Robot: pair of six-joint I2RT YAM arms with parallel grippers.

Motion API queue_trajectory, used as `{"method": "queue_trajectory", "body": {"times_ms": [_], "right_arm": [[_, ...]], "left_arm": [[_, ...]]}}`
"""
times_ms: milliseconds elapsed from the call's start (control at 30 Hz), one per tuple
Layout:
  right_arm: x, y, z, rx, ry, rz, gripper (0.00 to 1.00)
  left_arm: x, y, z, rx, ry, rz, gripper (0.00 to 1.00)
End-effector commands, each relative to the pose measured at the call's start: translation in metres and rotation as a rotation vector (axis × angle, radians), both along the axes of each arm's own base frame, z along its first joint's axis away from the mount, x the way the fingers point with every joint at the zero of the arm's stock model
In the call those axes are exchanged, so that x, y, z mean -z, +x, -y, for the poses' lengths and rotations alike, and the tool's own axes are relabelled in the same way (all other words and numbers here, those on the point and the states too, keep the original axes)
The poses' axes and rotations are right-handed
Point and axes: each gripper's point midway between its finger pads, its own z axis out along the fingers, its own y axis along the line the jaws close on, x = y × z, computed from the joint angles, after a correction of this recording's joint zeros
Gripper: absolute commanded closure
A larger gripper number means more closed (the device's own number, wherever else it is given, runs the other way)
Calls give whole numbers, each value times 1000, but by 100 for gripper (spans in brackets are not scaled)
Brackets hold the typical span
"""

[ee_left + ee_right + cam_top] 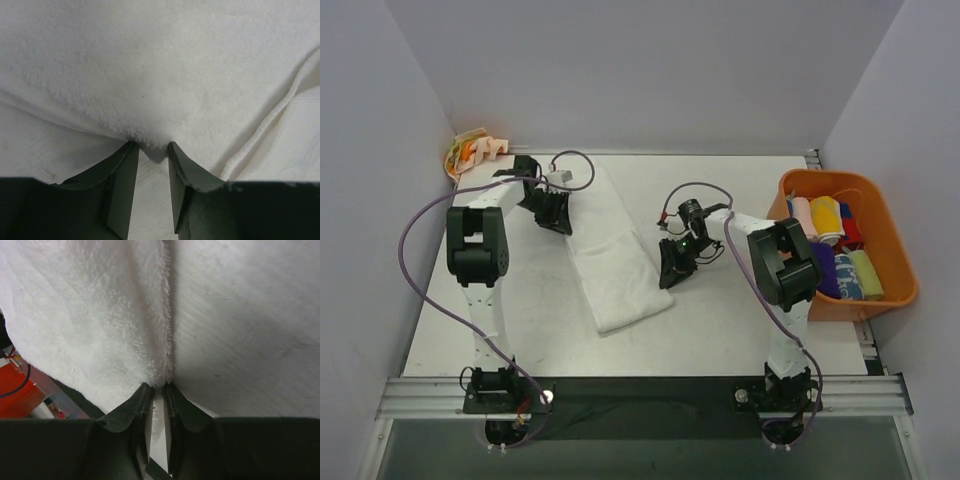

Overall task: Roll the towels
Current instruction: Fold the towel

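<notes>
Towel in plain white [615, 265], folded into a long strip, lies slantwise across the middle of the table [530, 320], its far end toward the back left and its near end toward the front centre. The left gripper [552, 212] reaches in at the strip's left edge near the far end, with the arm bent at the elbow and the forearm lying across the back left of the table. In the left wrist view its fingers [125, 170] are part open around a small puckered bit of the pile. The right gripper [672, 268] comes in from the opposite side, tilted down at the strip's right edge close to its near end. In the right wrist view its jaws are drawn close together on the towel's fuzzy edge, with bare table to one side. A cream towel with orange blotches [475, 152] sits bunched in the far left corner, well apart from the strip. At the right edge of the table stands an orange bin [898, 250] holding small rolled towels [830, 220] packed side by side: pink, yellow, red, purple, blue and pale green
</notes>
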Motion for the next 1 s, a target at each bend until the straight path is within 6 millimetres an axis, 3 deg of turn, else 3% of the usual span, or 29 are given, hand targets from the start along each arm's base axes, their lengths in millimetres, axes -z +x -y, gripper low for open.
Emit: {"method": "queue_trajectory", "body": {"times_ms": [0,33,100,133,200,233,300,333,400,433,467,533,567,633,667,700,733,767,967], "right_arm": [[4,-38,-11,-12,27,-127,86],[4,-49,-19,-39,29,-138,89],[0,-59,-27,-23,40,-175,89],[-4,-64,-33,-27,61,-189,87],[-14,-64,-34,-24,73,-167,79],[-16,-63,-28,-19,63,-151,70],[-36,-51,-16,9,73,-85,62],[-46,-41,-11,3,84,-34,59],[-70,-19,2,39,84,77,55],[-85,-2,2,51,88,149,49],[-94,12,3,64,68,211,46],[-105,30,-3,80,64,263,46],[-110,50,-8,100,55,299,47],[-98,68,-15,127,36,287,50],[-102,80,-20,147,42,298,52],[-98,87,-23,155,42,294,53],[-84,92,-28,155,37,267,55],[-87,100,-33,171,49,265,56],[-61,103,-58,165,110,198,66]], "left_arm": [[-2,47,13,6,-30,110,59],[7,51,17,11,-31,99,60],[4,61,24,27,-37,111,61],[-3,71,27,32,-48,137,60],[-13,74,26,39,-58,148,56],[-31,73,28,55,-78,176,53],[-50,65,22,90,-91,213,45],[-87,59,22,116,-116,286,43],[-95,37,16,168,-111,319,39],[-126,27,15,191,-104,395,38],[-115,8,13,230,-96,388,37],[-139,-13,13,269,-79,461,34],[-130,-30,14,295,-82,448,33],[-141,-49,15,323,-81,493,33],[-142,-53,17,337,-82,516,33],[-132,-64,18,341,-91,494,33],[-135,-69,19,343,-97,506,34],[-134,-73,22,343,-117,494,35],[-122,-107,47,388,-262,413,40]]}}
